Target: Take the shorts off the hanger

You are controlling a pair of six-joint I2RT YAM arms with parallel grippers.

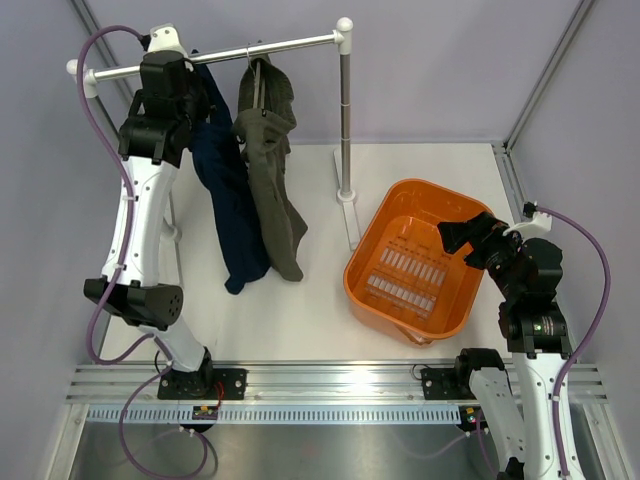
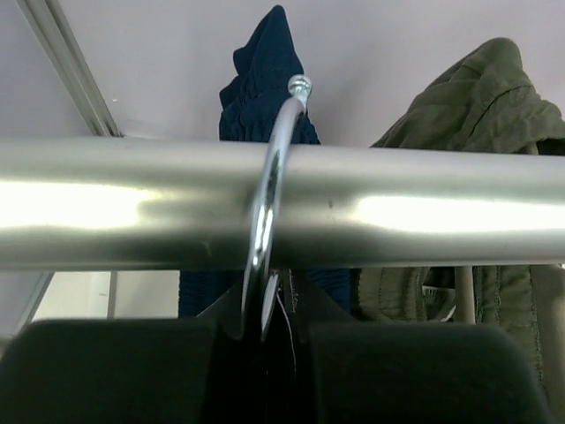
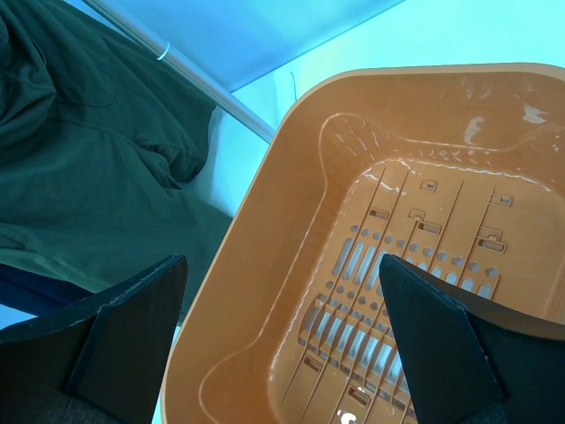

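The olive-green shorts (image 1: 270,170) hang from a hanger (image 1: 257,62) on the metal rail (image 1: 290,44), their legs reaching down to the table. They also show at the right of the left wrist view (image 2: 494,97) and at the left of the right wrist view (image 3: 88,150). My left gripper (image 1: 195,95) is up at the rail, just left of the shorts, beside a navy garment (image 1: 230,200). Its jaws (image 2: 269,327) are shut on the foot of a chrome hanger hook (image 2: 265,203) that curls over the rail (image 2: 397,203). My right gripper (image 1: 455,235) hangs open over the orange basket (image 1: 372,245).
The rail's upright pole (image 1: 345,120) stands between the shorts and the basket, its foot on the table. The basket fills the centre and right of the right wrist view, with nothing in it. The navy garment (image 2: 265,79) hangs behind the hook.
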